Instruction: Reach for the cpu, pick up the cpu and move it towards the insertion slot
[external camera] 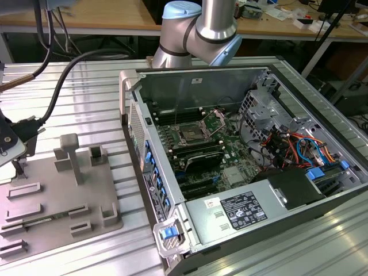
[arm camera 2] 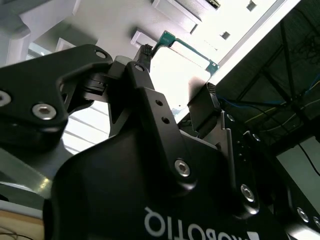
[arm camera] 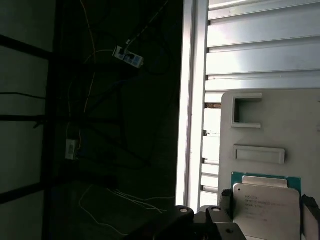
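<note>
One cpu, silvery plate, thin green rim — end effector straddling it, clamped.

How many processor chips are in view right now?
1: the cpu, at the gripper, over the grey tray in the first wrist view. Others may be hidden.

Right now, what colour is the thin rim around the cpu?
The rim of the cpu is teal green, clearest in the first wrist view.
</note>
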Robot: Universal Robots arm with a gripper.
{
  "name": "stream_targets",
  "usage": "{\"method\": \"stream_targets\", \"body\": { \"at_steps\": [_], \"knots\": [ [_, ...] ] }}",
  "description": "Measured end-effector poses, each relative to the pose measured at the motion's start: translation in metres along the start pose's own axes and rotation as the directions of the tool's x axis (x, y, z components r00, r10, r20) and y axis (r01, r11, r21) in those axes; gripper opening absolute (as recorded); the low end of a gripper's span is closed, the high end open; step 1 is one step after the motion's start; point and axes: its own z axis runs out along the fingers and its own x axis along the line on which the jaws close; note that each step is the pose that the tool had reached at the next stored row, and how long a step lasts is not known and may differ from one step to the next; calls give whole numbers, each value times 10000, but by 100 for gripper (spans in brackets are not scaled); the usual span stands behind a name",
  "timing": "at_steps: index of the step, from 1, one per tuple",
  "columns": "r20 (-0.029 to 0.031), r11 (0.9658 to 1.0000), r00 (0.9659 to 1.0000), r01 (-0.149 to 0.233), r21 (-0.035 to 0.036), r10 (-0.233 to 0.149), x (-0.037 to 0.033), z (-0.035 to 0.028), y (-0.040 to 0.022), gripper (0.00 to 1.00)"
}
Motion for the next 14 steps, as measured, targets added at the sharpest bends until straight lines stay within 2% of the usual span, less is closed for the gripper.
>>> {"method": "stream_targets", "body": {
  "at_steps": [4,11,14],
  "knots": [
    [1,10000,10000,0,0,0,1,-36,1,55],
    [-1,10000,10000,0,0,0,1,-43,1,55],
    [-1,10000,10000,0,0,0,1,-66,1,55]
  ]
}}
